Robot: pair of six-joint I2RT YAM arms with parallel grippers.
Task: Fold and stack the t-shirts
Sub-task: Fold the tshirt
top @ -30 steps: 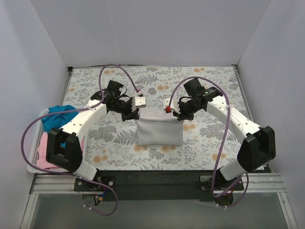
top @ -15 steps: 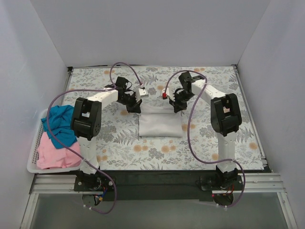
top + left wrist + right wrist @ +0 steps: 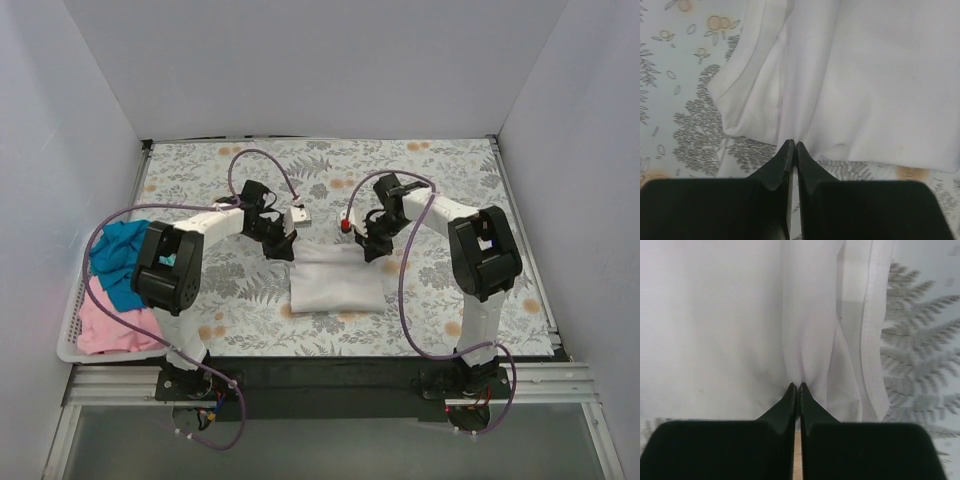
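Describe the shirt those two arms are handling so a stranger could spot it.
On the floral table cover, midway between the arms, lies the white t-shirt, folded into a rectangle, with the left gripper and right gripper pinching its far corners. The teal shirt and pink shirt lie crumpled in a basket at the left.

A robotics lab booth: plain white walls (image 3: 320, 70) enclose a floral-covered table (image 3: 440, 170) edged by an aluminium rail (image 3: 110, 385).
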